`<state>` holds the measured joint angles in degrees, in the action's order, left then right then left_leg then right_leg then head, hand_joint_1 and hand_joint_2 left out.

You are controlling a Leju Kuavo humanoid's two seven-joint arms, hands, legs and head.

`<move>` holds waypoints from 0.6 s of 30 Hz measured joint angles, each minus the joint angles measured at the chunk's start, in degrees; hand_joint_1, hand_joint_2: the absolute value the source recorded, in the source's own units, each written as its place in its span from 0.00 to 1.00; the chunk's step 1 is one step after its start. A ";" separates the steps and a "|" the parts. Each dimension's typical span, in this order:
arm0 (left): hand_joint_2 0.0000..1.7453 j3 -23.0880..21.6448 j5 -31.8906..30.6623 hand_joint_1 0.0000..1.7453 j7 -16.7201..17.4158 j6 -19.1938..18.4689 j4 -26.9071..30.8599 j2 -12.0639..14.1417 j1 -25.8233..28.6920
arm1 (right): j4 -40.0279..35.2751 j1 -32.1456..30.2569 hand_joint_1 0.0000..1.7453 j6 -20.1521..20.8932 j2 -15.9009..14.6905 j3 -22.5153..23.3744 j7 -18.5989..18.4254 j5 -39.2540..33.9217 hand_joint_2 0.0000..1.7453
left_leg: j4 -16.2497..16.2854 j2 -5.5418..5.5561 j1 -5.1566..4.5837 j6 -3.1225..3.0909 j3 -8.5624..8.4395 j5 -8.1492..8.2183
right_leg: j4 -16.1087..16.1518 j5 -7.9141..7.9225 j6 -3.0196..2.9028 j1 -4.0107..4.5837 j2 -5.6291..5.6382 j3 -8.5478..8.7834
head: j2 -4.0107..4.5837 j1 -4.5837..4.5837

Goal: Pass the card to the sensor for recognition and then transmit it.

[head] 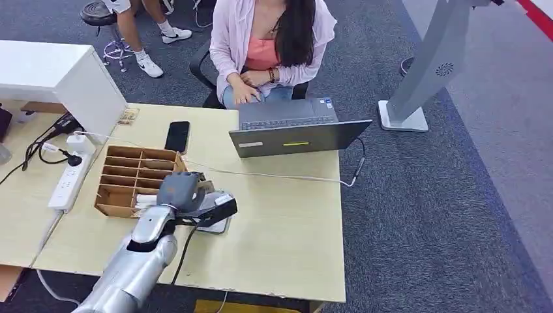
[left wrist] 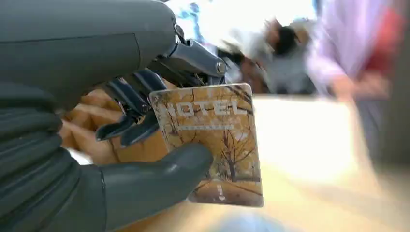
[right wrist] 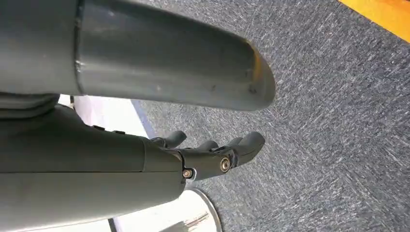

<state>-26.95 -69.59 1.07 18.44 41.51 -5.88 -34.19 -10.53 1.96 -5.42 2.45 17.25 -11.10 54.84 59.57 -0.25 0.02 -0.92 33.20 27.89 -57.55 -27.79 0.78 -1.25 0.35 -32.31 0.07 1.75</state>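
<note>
Pinched thinly by left hand (left wrist: 111, 159), yellow autumn-tree "HOTEL" card (left wrist: 212, 145) may slip mid-swing before reaching sensor; right hand (right wrist: 212, 154) loosely spread, empty.

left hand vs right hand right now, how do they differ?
The left hand pinches the hotel card between thumb and fingers; the right hand holds nothing, fingers loosely extended. The left hand is raised over the desk near the wooden organizer; the right hand hangs over grey carpet. Both are dark grey.

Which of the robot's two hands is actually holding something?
The left robot hand pinches the hotel card over the desk; the right robot hand hangs empty above carpet.
</note>
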 joint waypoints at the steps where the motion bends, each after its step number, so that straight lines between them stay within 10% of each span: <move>1: 1.00 0.46 0.02 1.00 -0.24 3.38 1.27 1.03 -0.65 | 0.00 -0.03 0.00 0.00 0.00 0.13 0.02 0.46 0.00 | 0.00 0.01 0.02 0.00 0.00 0.00 | -0.01 0.00 0.00 0.00 -0.01 0.00 | 0.00 0.00; 9: 1.00 5.47 -3.17 1.00 -2.45 5.27 5.15 10.19 -12.52 | 0.00 -0.02 0.00 0.20 -0.02 0.44 0.63 2.93 0.00 | -0.01 0.02 0.08 0.12 0.00 -0.08 | -0.07 0.02 -0.03 0.08 -0.02 -0.02 | 0.00 -0.02; 18: 1.00 7.69 -4.35 1.00 -3.19 4.84 5.15 13.02 -15.66 | 0.00 0.08 0.00 0.85 -0.02 0.46 1.07 4.09 0.00 | -0.01 0.07 0.09 0.11 0.03 -0.09 | -0.06 0.01 -0.03 0.00 -0.07 -0.01 | 0.00 0.00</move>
<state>-19.26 -73.94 -2.12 23.28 46.66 7.15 -49.85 -10.54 2.04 -4.57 2.43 17.70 -10.03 58.93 59.57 -0.18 0.11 -0.82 33.24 27.81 -57.61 -27.78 0.75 -1.25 0.28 -32.32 0.07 1.75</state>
